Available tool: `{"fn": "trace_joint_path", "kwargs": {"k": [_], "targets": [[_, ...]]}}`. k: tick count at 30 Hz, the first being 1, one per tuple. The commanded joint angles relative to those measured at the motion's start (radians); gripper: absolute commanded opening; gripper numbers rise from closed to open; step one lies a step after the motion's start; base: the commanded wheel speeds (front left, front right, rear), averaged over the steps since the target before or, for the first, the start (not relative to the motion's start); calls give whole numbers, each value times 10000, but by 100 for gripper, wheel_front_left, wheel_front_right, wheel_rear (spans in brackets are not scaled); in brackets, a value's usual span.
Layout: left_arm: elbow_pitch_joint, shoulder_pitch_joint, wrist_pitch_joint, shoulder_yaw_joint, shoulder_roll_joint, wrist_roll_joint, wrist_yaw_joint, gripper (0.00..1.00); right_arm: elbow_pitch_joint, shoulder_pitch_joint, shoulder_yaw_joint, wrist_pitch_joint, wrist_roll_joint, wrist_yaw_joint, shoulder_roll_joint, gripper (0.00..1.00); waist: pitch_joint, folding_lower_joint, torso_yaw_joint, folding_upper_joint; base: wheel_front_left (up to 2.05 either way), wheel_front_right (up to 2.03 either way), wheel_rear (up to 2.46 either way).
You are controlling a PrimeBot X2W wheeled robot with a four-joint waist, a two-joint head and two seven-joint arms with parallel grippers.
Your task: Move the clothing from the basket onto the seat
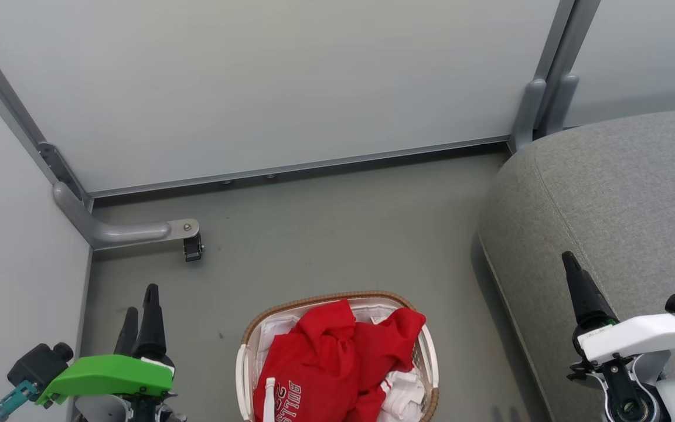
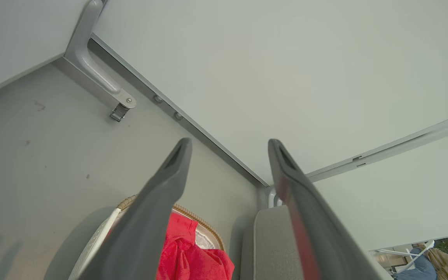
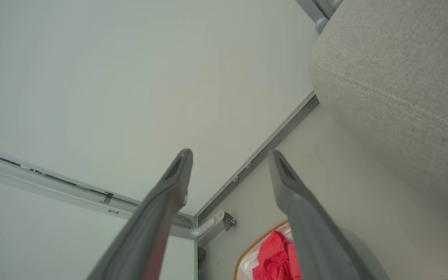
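Bright red clothing with white trim lay heaped inside the basket. One piece showed white "BULLS" lettering, and white cloth showed beneath the red. The heap sat about level with the basket's brown woven rim.

The basket stood on a grey floor. Beyond the basket, a broad stretch of open floor ran to the metal bottom rail of a pale wall panel. To the basket's right, across a narrow strip of floor, rose the rounded edge of the large grey seat, with a stitched seam following that edge. Beyond the basket and to its left, a grey metal foot with a small caster jutted onto the floor from the corner where two panels met.

The left gripper hung to the basket's left, its two dark fingers spread apart with nothing between them. The right gripper hung to the basket's right, over the seat's edge, its fingers likewise spread and holding nothing. Both stood well apart from the basket and the clothing.
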Motion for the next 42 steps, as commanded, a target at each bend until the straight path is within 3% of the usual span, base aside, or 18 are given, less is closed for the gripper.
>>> {"fn": "trace_joint_path", "kwargs": {"k": [1, 28, 42], "targets": [[-53, -327, -118, -85, 90, 510, 52, 100, -114, -300, 19, -128, -477, 2, -153, 100, 1, 0, 5, 0, 0, 0, 0], [604, -459, -999, -1765, 802, 4384, 1459, 100, 360, -364, 492, -1013, -5148, 4, -419, 100, 63, 0, 33, 0, 0, 0, 0], [518, -390, -1359, -2153, 930, 5631, 1819, 100, 618, -324, 697, -1382, -6668, 4, -398, 100, 37, 0, 59, 0, 0, 0, 0]]}}
